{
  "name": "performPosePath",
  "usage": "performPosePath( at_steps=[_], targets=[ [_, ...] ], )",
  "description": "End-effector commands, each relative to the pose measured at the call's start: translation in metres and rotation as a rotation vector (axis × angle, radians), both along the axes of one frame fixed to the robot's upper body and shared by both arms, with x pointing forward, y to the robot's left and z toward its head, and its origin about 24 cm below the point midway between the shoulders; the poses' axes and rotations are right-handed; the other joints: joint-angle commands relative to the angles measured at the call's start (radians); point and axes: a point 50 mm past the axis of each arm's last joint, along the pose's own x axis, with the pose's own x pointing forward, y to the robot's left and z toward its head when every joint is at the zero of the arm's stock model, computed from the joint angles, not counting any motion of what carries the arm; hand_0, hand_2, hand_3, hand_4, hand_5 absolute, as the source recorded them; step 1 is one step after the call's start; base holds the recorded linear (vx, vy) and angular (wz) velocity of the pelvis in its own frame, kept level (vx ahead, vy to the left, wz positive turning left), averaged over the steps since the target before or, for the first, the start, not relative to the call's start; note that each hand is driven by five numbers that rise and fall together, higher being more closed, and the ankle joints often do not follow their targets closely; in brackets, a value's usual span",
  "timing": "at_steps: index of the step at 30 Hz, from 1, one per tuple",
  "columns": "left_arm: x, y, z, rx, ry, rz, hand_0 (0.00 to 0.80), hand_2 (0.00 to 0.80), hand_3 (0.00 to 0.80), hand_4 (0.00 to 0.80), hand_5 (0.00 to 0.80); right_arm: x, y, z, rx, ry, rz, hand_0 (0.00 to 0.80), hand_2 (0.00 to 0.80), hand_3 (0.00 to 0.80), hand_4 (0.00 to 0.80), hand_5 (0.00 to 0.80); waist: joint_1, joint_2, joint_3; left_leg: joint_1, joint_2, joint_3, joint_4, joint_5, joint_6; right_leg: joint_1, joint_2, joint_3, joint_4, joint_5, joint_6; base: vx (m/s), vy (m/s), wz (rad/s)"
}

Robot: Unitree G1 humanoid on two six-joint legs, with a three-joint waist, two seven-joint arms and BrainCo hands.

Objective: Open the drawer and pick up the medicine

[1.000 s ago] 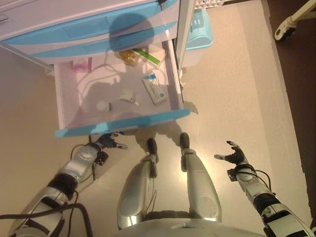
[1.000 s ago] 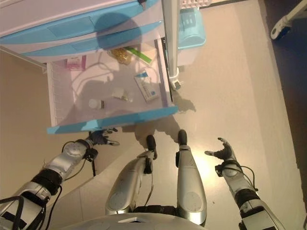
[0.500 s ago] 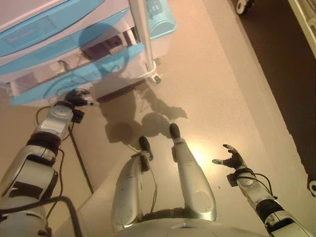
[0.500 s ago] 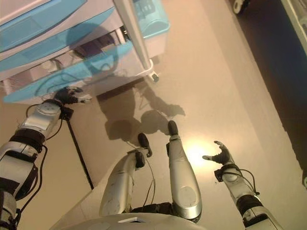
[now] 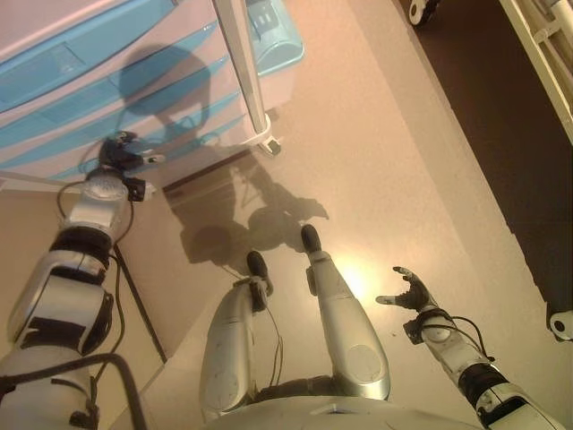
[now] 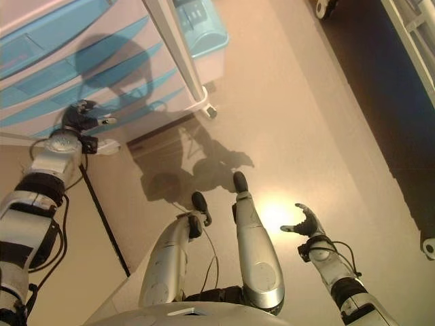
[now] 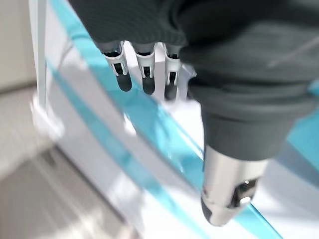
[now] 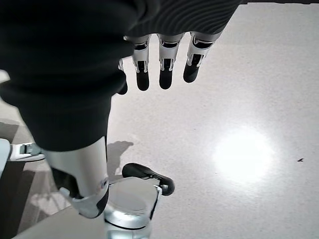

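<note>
The white drawer unit (image 5: 81, 85) with blue drawer fronts stands at the upper left, and all its drawers look pushed in. No medicine shows in any view. My left hand (image 5: 119, 152) is at the blue drawer front (image 5: 45, 161) above the lowest one, fingers straight. The left wrist view shows its fingers (image 7: 144, 74) lying along the blue front (image 7: 149, 124), holding nothing. My right hand (image 5: 407, 291) hangs open and empty over the floor at the lower right, its fingers (image 8: 164, 64) spread.
A blue-lidded bin (image 5: 273, 36) stands right of the unit, behind a white post (image 5: 240, 72) that ends in a caster (image 5: 271, 143). Dark flooring with wheeled white frames (image 5: 421, 11) lies at the far right. Beige floor (image 5: 385, 161) spreads between.
The drawer, open with small items inside a second ago, has gone in under my left hand. The camera has swung so the unit now sits further up and left.
</note>
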Motion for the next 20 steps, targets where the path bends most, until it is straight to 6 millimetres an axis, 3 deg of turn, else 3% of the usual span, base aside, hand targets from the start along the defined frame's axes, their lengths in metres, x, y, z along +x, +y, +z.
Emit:
performPosePath(
  at_steps=[1, 3, 4, 7, 13, 16, 20],
  targets=[
    [-0.028, -0.022, -0.048, -0.231, -0.018, -0.140, 0.000, 0.000, 0.000, 0.000, 0.000, -0.020, 0.002, -0.012, 0.078, 0.026, -0.039, 0.000, 0.000, 0.000, 0.000, 0.000, 0.054, 0.005, -0.075, 0.058, -0.084, -0.040, -0.068, -0.012, 0.038, 0.080, -0.013, -0.058, -0.086, 0.014, 0.005, 0.031, -0.091, 0.09],
    [-0.045, -0.041, -0.077, -0.313, 0.032, -0.214, 0.000, 0.000, 0.000, 0.000, 0.000, -0.023, 0.003, -0.015, 0.124, 0.038, -0.055, 0.000, 0.000, 0.000, 0.000, 0.000, 0.076, 0.008, -0.092, 0.084, -0.095, -0.062, -0.102, 0.002, 0.034, 0.116, -0.020, -0.072, -0.112, 0.014, 0.005, 0.040, -0.096, 0.22],
    [-0.064, -0.053, -0.106, -0.375, 0.105, -0.241, 0.000, 0.000, 0.000, 0.000, 0.000, -0.027, 0.002, -0.018, 0.170, 0.057, -0.071, 0.000, 0.000, 0.000, 0.000, 0.000, 0.094, 0.012, -0.106, 0.110, -0.101, -0.083, -0.123, 0.009, 0.030, 0.153, -0.022, -0.086, -0.129, 0.009, 0.003, 0.068, -0.111, 0.28],
    [-0.104, -0.068, -0.155, -0.476, 0.270, -0.262, 0.000, 0.000, 0.000, 0.000, 0.000, -0.035, 0.000, -0.026, 0.294, 0.121, -0.117, 0.000, 0.000, 0.000, 0.000, 0.000, 0.129, 0.018, -0.156, 0.167, -0.106, -0.122, -0.183, 0.033, 0.016, 0.234, -0.021, -0.117, -0.176, 0.001, -0.008, 0.087, -0.106, 0.30],
    [-0.179, -0.083, -0.229, -0.508, 0.598, -0.217, 0.000, 0.000, 0.000, 0.000, 0.000, -0.062, 0.002, -0.050, 0.480, 0.270, -0.217, 0.000, 0.000, 0.000, 0.000, 0.000, 0.171, 0.015, -0.275, 0.281, -0.101, -0.176, -0.288, 0.064, -0.001, 0.370, -0.010, -0.169, -0.252, -0.015, -0.027, 0.125, -0.075, 0.33],
    [-0.210, -0.086, -0.250, -0.525, 0.711, -0.160, 0.000, 0.000, 0.000, 0.000, 0.000, -0.079, 0.010, -0.062, 0.517, 0.358, -0.217, 0.000, 0.000, 0.000, 0.000, 0.000, 0.185, 0.009, -0.327, 0.322, -0.098, -0.191, -0.322, 0.071, -0.004, 0.414, -0.005, -0.187, -0.273, -0.022, -0.031, 0.111, -0.052, 0.26],
    [-0.235, -0.086, -0.264, -0.528, 0.802, -0.083, 0.000, 0.000, 0.000, 0.000, 0.000, -0.097, 0.021, -0.074, 0.526, 0.458, -0.221, 0.000, 0.000, 0.000, 0.000, 0.000, 0.205, 0.002, -0.383, 0.368, -0.095, -0.213, -0.366, 0.079, -0.008, 0.465, 0.000, -0.209, -0.306, -0.026, -0.031, 0.070, -0.038, 0.26]
  ],
)
